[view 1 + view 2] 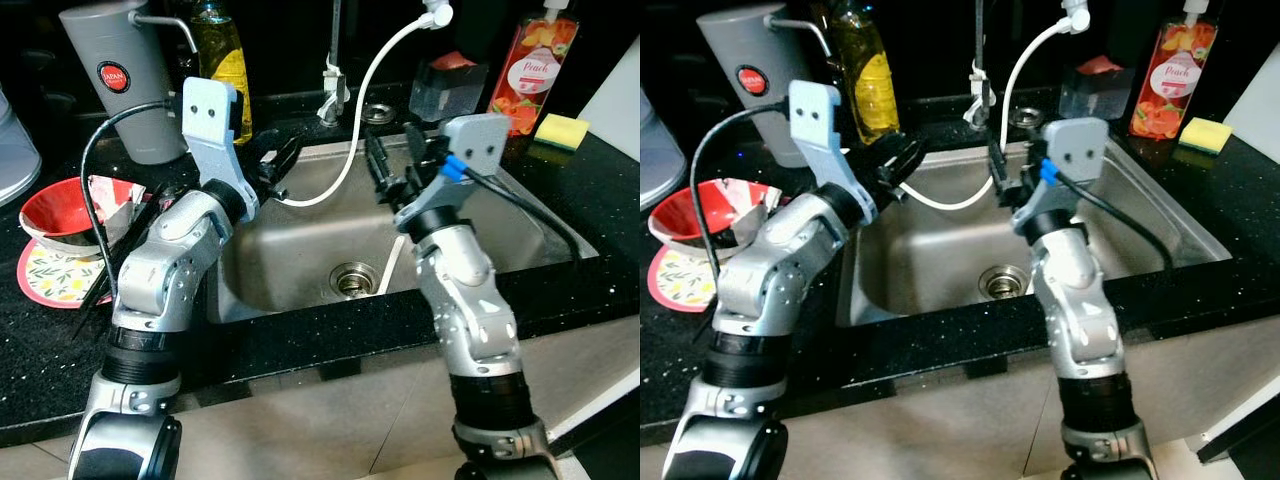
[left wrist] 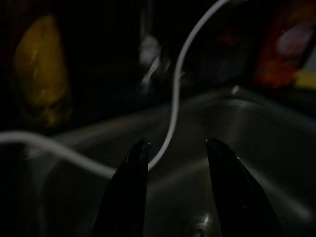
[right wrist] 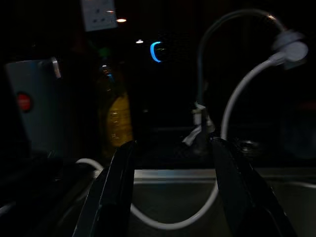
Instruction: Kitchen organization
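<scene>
1. Hose (image 1: 360,110), white, hangs from the tap into the steel sink (image 1: 520,215).
2. Left gripper (image 1: 272,165) and right gripper (image 1: 385,165) hover there, fingers apart.
3. Next, probably: grasp the hose.

the soap bottle (image 1: 533,62) loses its pump top at the frame edge; left arm covers part of the red bowl (image 1: 62,212); the yellow bottle (image 2: 40,74) is easy to make out

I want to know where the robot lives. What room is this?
It looks like a kitchen. There is a steel sink set in a black counter, a yellow sponge beside a bottle of peach soap, and a red bowl waiting nearby.
</scene>
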### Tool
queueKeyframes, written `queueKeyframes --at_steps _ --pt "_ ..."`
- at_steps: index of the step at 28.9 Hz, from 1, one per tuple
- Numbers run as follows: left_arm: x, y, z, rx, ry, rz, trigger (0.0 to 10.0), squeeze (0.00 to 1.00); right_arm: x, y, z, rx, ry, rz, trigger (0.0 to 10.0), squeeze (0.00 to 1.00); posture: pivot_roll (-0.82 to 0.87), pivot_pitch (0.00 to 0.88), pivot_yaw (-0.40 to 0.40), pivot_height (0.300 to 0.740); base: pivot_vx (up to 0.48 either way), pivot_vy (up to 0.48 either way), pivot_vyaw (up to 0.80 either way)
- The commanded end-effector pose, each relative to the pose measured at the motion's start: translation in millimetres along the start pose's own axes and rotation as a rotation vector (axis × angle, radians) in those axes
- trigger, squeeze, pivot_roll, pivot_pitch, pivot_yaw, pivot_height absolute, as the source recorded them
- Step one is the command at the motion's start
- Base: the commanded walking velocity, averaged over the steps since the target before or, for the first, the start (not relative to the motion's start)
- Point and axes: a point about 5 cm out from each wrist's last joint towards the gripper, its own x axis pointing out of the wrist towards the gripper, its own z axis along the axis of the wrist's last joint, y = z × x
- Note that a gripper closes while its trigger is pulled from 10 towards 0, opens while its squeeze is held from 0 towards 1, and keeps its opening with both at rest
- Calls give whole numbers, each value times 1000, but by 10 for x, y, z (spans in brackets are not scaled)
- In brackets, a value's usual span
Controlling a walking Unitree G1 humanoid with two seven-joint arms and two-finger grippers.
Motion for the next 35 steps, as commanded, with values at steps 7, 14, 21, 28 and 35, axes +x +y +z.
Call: queueKeyframes --at_steps 7,14,21,28,35 --pt "-148 149 -97 -4 143 24 10000 0 -62 5 -60 -6 53 27 10000 0 23 0 55 740 0 0 0" --pt "-264 442 -170 18 279 180 10000 0 -107 97 -114 -20 81 82 10000 0 49 0 51 740 0 0 0" --pt "-367 643 -171 32 305 298 10000 0 -76 102 -112 -26 84 85 10000 0 55 0 46 740 0 0 0" --pt "-432 815 -19 97 214 373 10000 0 -69 73 -127 -47 83 64 10000 0 79 0 39 740 0 0 0" --pt "-383 553 331 113 -30 223 10000 0 -20 -70 -45 -61 59 -32 10000 0 97 0 37 740 0 0 0"
